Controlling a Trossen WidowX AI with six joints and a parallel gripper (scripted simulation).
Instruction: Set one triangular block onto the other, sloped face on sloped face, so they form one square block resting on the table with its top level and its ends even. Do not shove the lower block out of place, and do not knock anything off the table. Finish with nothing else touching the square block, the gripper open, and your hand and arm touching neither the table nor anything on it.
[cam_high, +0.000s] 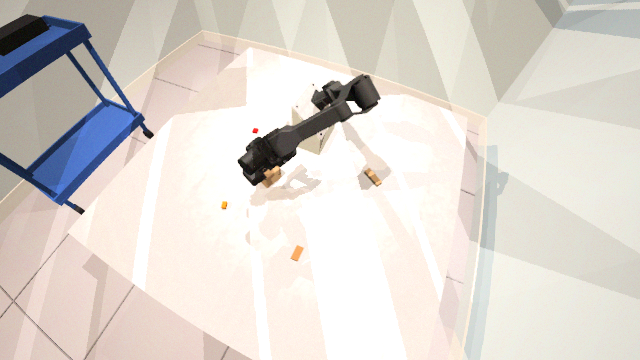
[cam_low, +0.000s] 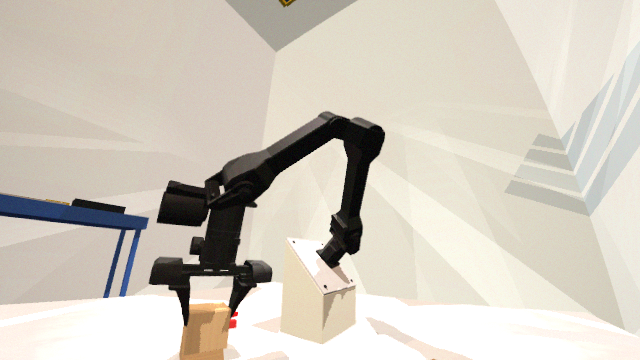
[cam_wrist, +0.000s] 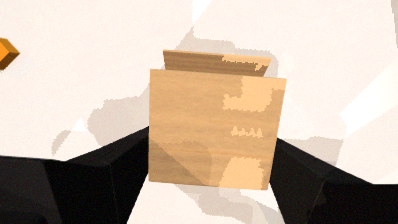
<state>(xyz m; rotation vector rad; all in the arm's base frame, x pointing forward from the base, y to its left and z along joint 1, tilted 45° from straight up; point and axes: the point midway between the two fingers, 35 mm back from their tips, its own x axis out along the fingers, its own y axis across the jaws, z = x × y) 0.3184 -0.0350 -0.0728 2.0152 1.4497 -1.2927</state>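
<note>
My gripper (cam_low: 209, 319) (cam_wrist: 209, 135) is shut on a wooden triangular block (cam_low: 220, 324) (cam_wrist: 215, 110), one finger on each side. The block's flat square face is toward the wrist camera. The other triangular block (cam_low: 200, 356) (cam_wrist: 200, 63) is mostly hidden by the held one. In the wrist view a strip of it shows past the far edge of the held block, roughly parallel to it. In the exterior view the two overlap closely. Whether their sloped faces touch cannot be told. In the top view the arm partly covers both.
A red cube (cam_high: 255, 130) (cam_low: 233, 320) lies behind the blocks. An orange cube (cam_high: 224, 205) (cam_wrist: 7, 53), a flat orange block (cam_high: 297, 253) and a small wooden piece (cam_high: 372, 176) lie on the table. The arm's beige pedestal (cam_low: 302, 305) stands nearby. A blue cart (cam_high: 85, 150) is beyond the table.
</note>
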